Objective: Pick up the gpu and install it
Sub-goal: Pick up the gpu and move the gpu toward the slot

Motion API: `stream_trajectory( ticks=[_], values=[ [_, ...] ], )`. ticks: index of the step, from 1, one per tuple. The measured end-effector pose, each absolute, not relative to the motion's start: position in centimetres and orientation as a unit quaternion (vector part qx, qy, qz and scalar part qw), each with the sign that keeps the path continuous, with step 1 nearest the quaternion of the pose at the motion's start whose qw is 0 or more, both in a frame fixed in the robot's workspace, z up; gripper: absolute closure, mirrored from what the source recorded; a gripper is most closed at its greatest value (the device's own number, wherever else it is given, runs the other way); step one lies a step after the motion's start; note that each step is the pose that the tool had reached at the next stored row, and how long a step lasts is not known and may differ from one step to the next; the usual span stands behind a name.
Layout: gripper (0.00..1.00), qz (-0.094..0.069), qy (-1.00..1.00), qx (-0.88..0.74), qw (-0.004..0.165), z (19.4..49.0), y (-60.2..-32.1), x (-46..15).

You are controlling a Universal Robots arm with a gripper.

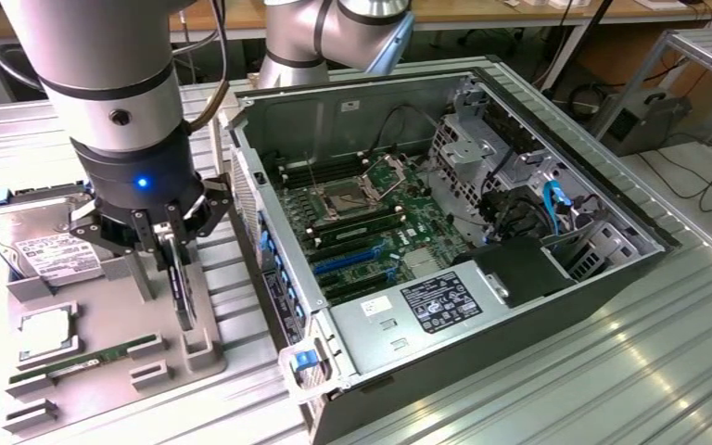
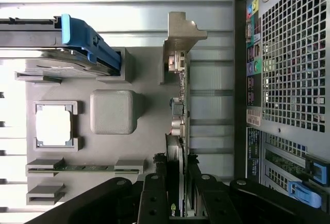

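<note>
Gripper [image 1: 171, 252] [image 2: 177, 185] pinching gpu [image 1: 184, 295] [image 2: 180, 108], one finger on each flat face. Card on edge over grey tray [image 1: 115, 375] [image 2: 144, 69], long axis parallel to computer case [image 1: 455, 232] [image 2: 289, 79] rear wall, silver bracket [image 2: 181, 33] at far end. Beside it on tray: hard drive [image 1: 44, 248], CPU [image 1: 44, 329] [image 2: 53, 125], memory stick [image 1: 78, 363] [image 2: 85, 168].

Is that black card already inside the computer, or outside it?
Outside. The gpu is on edge above the grey tray beside the open computer case, gripped by the claw.
</note>
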State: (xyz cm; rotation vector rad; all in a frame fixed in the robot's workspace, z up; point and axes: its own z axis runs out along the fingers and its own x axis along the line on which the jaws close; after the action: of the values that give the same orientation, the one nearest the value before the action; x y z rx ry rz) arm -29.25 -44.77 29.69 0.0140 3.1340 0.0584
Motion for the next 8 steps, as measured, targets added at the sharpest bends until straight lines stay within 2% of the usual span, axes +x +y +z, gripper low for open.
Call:
stream_trajectory(
  ticks=[8],
  values=[
    [0.74, 0.019, 1.000, 0.004, 0.004, 29.88, -44.77, -29.25]
  ],
)
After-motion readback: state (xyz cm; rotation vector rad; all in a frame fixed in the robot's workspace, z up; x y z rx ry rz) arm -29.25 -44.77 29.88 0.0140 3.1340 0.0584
